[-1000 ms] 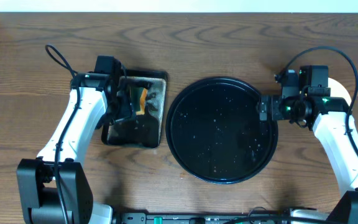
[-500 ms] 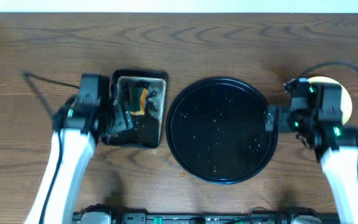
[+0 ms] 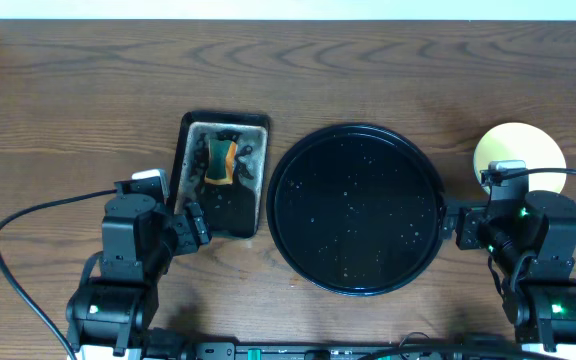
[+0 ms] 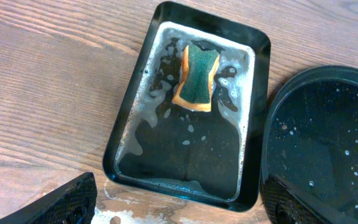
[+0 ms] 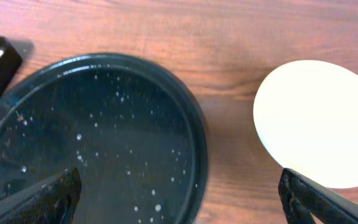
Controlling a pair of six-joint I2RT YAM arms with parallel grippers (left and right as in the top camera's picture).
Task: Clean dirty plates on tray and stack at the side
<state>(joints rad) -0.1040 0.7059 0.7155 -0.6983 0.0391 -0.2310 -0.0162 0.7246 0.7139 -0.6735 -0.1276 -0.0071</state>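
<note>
The large round black tray point(image 3: 356, 208) lies in the middle of the table, wet with droplets and with no plates on it. It also shows in the right wrist view point(image 5: 104, 137) and the left wrist view point(image 4: 328, 124). A pale yellow plate point(image 3: 520, 158) lies on the table to the tray's right and looks clean in the right wrist view point(image 5: 319, 121). No mint-blue plates are visible. My left gripper point(image 3: 190, 226) is open and empty near the sponge tray's front edge point(image 4: 179, 211). My right gripper point(image 3: 460, 226) is open and empty between the tray and the plate point(image 5: 185, 205).
A smaller rectangular black tray point(image 3: 190, 160) stands left of the round tray, holding soapy water and a green-and-orange sponge point(image 3: 222, 160). The sponge also shows in the left wrist view point(image 4: 197, 78). There is a wet smear on the wood in front of it point(image 4: 166, 208).
Both arms have drawn back toward the table's front edge. The left gripper has left the sponge tray. The right gripper still hides part of the yellow plate, which now shows more.
</note>
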